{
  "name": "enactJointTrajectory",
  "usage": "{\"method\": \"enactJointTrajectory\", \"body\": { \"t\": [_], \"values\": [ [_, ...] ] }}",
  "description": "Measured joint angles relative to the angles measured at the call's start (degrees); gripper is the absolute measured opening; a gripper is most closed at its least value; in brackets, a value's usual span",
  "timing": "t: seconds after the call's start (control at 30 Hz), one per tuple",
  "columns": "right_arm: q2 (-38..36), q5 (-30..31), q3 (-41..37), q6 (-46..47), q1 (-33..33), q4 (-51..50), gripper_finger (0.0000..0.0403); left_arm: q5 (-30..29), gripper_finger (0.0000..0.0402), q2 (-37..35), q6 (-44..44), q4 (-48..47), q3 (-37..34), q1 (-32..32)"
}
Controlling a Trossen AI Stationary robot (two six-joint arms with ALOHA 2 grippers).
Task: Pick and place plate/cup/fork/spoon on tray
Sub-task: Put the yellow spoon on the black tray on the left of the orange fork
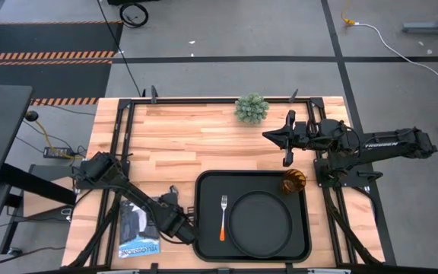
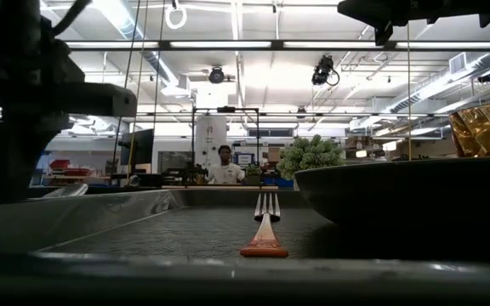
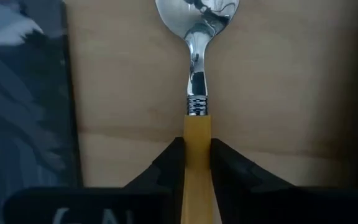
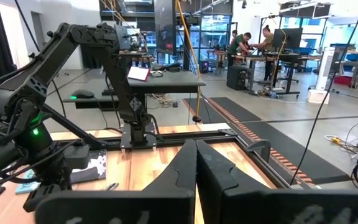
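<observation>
The black tray (image 1: 204, 190) lies at the table's near middle. On it are the round black plate (image 1: 261, 222), the fork (image 1: 223, 217) left of the plate, and the amber cup (image 1: 293, 181) at the far right corner. My left gripper (image 1: 182, 228) is low beside the tray's left edge, shut on the spoon (image 3: 196, 74). The spoon's silver bowl (image 3: 194, 15) points away from the fingers over bare wood. My right gripper (image 1: 268, 135) is shut and empty, raised over the table beyond the tray's far right corner. My left gripper pinches the spoon's yellow handle (image 3: 197, 134) between its two fingers (image 3: 166, 165), a little behind the silver collar. The handle runs across the fingers and sticks out on both sides of them. Whether the spoon is clear of the table I cannot tell.
A book (image 1: 139, 228) lies on the table at the near left, close beside my left gripper. A green bushy plant (image 1: 251, 108) stands at the far edge. People stand in the room beyond the table (image 2: 225, 166).
</observation>
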Motion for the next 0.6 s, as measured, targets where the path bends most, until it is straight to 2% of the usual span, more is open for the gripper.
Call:
{"method": "enactJointTrajectory", "body": {
  "t": [0.27,0.47,0.6],
  "values": [
    [0.00,0.03,0.00,0.01,0.00,0.26,0.0007,-0.72,0.0069,0.00,0.32,-2.23,1.52,-0.06],
    [0.00,0.07,0.00,0.01,-0.01,0.30,0.0007,-6.10,0.0069,-0.02,0.67,-2.34,3.68,0.03],
    [0.00,0.11,0.00,0.03,0.01,0.91,0.0007,-7.10,0.0070,-0.04,1.14,-2.21,4.96,0.38]
  ]
}}
